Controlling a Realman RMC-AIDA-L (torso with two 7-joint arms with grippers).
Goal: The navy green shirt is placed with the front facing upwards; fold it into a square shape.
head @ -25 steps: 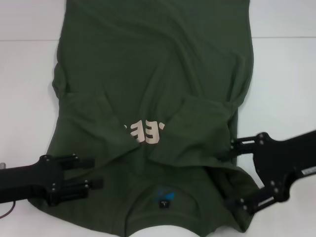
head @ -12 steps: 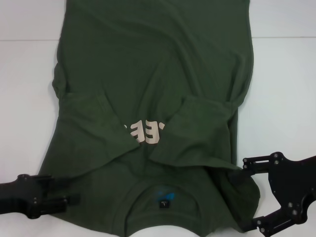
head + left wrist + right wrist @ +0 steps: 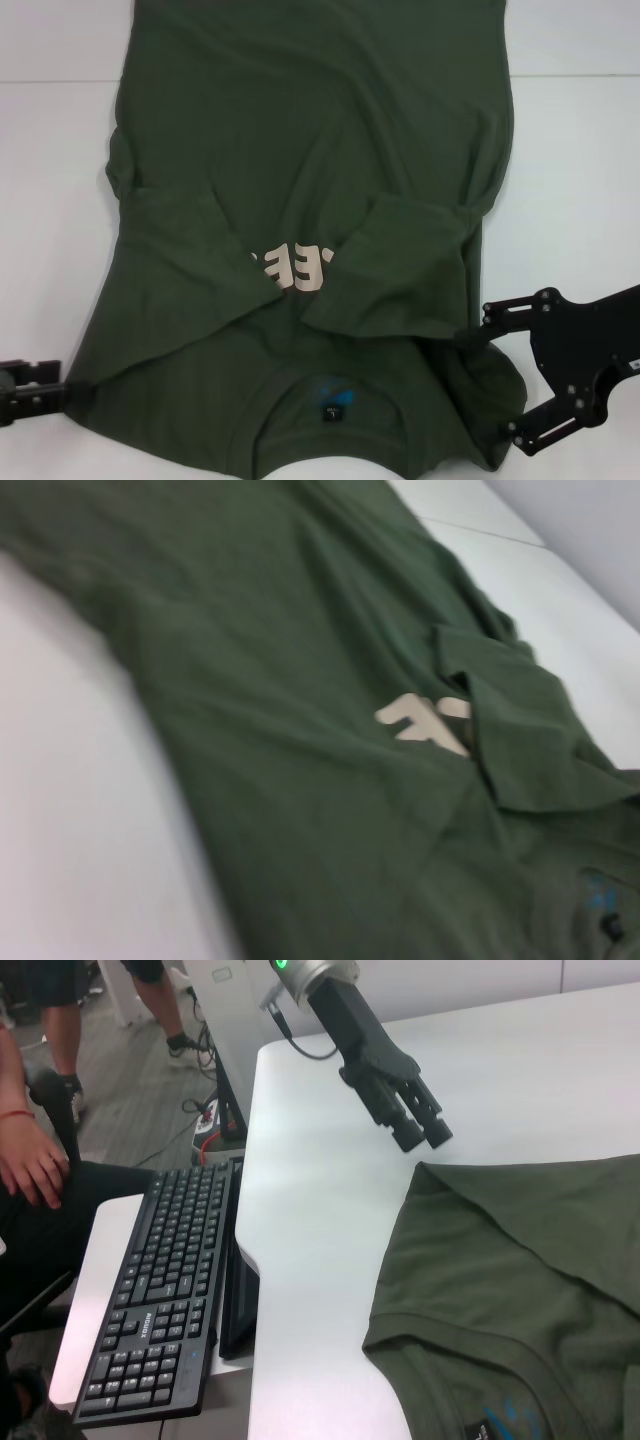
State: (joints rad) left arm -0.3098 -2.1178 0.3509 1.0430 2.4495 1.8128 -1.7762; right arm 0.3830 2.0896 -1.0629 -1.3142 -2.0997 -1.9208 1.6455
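The shirt (image 3: 310,230) lies flat on the white surface (image 3: 570,180), sleeves folded inward over the lettering (image 3: 288,268). The right tool (image 3: 490,385), fingers apart, straddles the shirt's right shoulder. The left tool (image 3: 420,1132), fingers partly open, sits just off the left shoulder. Uneven grips could skew the fold.

The dark olive-green cotton T-shirt (image 3: 310,150) looks soft, matt and creased, its pale lettering (image 3: 290,268) flat and smooth. My white desk (image 3: 570,160) is smooth, faintly sheeny. My right black claw (image 3: 505,385) looks like matt hard plastic.
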